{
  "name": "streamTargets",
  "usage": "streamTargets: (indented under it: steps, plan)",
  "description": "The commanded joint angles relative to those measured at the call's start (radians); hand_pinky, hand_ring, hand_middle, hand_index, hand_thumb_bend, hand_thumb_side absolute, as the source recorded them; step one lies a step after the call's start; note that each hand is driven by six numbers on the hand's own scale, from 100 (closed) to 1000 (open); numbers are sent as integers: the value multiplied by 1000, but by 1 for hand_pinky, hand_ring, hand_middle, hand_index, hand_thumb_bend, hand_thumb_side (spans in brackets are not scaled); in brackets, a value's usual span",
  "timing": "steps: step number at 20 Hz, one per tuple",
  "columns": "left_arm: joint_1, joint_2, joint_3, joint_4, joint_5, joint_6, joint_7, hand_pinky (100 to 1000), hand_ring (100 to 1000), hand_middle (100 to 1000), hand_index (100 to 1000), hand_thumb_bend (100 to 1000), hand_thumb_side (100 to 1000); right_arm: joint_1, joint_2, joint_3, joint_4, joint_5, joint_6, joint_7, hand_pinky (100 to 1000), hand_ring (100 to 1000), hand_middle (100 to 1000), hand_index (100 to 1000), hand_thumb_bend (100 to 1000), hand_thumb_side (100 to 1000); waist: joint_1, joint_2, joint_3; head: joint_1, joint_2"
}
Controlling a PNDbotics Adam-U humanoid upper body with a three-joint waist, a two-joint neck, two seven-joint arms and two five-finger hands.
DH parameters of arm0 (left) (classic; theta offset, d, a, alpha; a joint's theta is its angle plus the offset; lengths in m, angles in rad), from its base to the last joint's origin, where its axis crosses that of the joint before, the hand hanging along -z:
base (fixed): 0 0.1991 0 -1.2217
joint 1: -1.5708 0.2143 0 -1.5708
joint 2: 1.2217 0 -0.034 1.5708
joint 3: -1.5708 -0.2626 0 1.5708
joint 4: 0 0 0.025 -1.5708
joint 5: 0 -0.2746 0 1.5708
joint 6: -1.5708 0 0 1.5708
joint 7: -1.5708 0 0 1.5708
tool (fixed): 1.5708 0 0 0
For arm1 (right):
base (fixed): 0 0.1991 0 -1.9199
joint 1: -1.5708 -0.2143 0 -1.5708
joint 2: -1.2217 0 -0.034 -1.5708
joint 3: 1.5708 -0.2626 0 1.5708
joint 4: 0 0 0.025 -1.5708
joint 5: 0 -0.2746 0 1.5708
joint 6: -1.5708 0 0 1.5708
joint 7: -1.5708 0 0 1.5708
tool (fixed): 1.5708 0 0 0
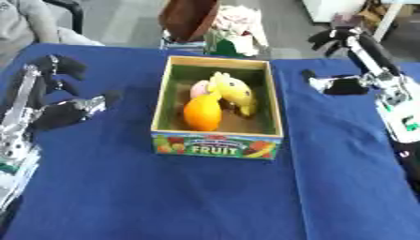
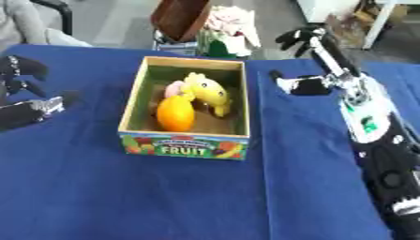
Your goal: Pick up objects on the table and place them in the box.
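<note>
Box (image 1: 217, 140) sits mid-table w/ an orange (image 1: 202, 114), a yellow toy animal and sth pink (image 1: 199, 87) inside. I see no loose objects on the blue cloth (image 1: 205, 197). My left hand (image 1: 51, 101) and right hand (image 2: 316, 65) flank it, fingers spread, holding nothing. Risk: swinging an arm inward could knock the box askew.

Blue cloth (image 1: 205, 197): covers the table, wrinkled, fills most of the view.
Brown curved object (image 1: 189, 18): at 12 o'clock beyond the cloth's far edge, tilted.
White and pink bundle (image 1: 238, 21): just beside the brown object, toward 1 o'clock.
Green item (image 1: 223, 47): below the bundle, at the cloth's far edge.
Grey floor (image 1: 123, 18): at 11 o'clock.
</note>
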Motion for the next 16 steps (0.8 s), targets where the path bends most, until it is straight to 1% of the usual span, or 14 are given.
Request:
streamTargets:
  steps: [1, 3, 7, 8, 9, 10, 11, 13, 16]
  plan:
    - [7, 25, 21, -11, 5, -5, 14, 479, 697, 452, 581, 834, 233, 35, -51, -29, -93, -56, 32, -43, 561, 715, 576, 761, 331, 100, 1, -19, -7, 14, -6]
    - [22, 25, 26, -15, 5, -9, 18, 478, 697, 452, 580, 834, 232, 85, -39, -57, -133, -87, 61, -65, 559, 712, 570, 759, 323, 100, 1, -20, -13, 21, -5]
    - [47, 12, 35, -27, 9, -14, 26, 478, 698, 451, 580, 833, 232, 188, -1, -121, -214, -150, 123, -109, 550, 701, 555, 747, 306, 100, 5, -17, -22, 25, 26]
    - [52, 9, 35, -30, 9, -15, 26, 478, 698, 451, 579, 833, 231, 213, 6, -129, -237, -166, 139, -113, 550, 702, 555, 746, 306, 100, 4, -18, -23, 20, 39]
    - [58, 5, 36, -33, 8, -15, 27, 477, 698, 450, 576, 850, 211, 240, 13, -136, -263, -182, 155, -116, 550, 702, 556, 746, 307, 100, 3, -19, -24, 13, 55]
    - [63, 2, 37, -36, 8, -16, 27, 477, 698, 451, 576, 833, 231, 266, 18, -142, -287, -198, 170, -117, 550, 702, 554, 746, 299, 100, 1, -19, -24, 4, 70]
    - [67, -2, 37, -38, 7, -16, 27, 476, 698, 451, 577, 833, 231, 292, 23, -144, -312, -216, 181, -117, 550, 702, 554, 744, 298, 100, 0, -20, -24, -3, 80]
    - [76, -11, 37, -42, 7, -17, 28, 476, 699, 450, 580, 833, 230, 331, 31, -147, -359, -248, 205, -106, 552, 707, 557, 745, 295, 100, -1, -18, -25, -15, 92]
    - [84, -21, 38, -40, 7, -15, 31, 474, 698, 449, 579, 832, 228, 362, 38, -154, -402, -300, 242, -74, 550, 705, 554, 742, 294, 100, -1, -15, -25, -25, 106]
